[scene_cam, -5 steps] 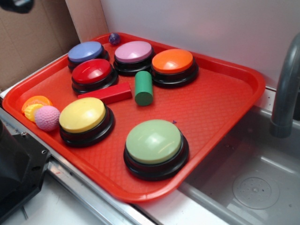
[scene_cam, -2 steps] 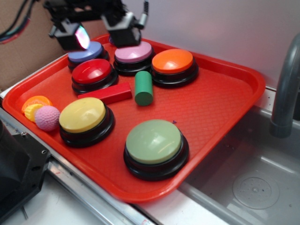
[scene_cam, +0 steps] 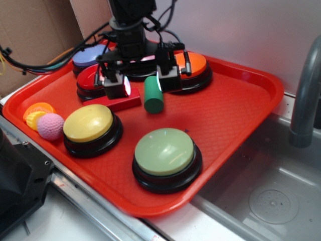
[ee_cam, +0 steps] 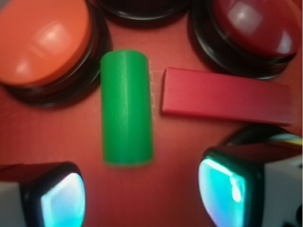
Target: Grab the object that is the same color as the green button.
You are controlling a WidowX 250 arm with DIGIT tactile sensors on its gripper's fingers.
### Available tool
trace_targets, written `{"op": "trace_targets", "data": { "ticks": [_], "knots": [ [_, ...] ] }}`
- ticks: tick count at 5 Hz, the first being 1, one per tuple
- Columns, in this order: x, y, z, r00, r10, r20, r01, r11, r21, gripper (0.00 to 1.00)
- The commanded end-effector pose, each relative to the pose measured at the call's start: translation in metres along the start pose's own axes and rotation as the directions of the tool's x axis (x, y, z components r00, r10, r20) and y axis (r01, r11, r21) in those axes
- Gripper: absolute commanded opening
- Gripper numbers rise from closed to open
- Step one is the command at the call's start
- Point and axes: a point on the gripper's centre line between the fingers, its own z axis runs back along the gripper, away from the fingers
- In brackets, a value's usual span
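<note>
A dark green cylinder block lies on its side on the red tray, between the orange button and a red rectangular block. In the wrist view the cylinder lies lengthwise just ahead of my fingers. My gripper hovers above the cylinder's far end, open and empty, with one lit finger on each side. In the wrist view the gripper has bare tray between its glowing pads. The pale sage-green button sits at the tray's front, apart from the gripper.
Yellow, red, blue and orange buttons ring the block. A pink ball and an orange-yellow toy lie at the left rim. A grey faucet and sink are on the right.
The gripper has come down and forward from the tray's back left, over the blue and pink buttons, to just above the green cylinder. The objects have not moved.
</note>
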Motion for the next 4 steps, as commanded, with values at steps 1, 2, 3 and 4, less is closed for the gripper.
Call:
{"op": "trace_targets", "data": {
  "ticks": [1,2,3,4],
  "knots": [
    [0.0240,-0.0006,-0.0079,0.998,0.045,0.053,-0.043,0.998,-0.037,1.00],
    [0.0260,-0.0043,-0.0144,0.997,0.046,0.062,-0.044,0.998,-0.034,0.88],
    [0.0263,-0.0049,-0.0154,0.997,0.047,0.067,-0.045,0.998,-0.039,0.01],
    [0.0260,-0.0061,-0.0167,0.997,0.051,0.054,-0.048,0.998,-0.052,0.00]
  ]
}}
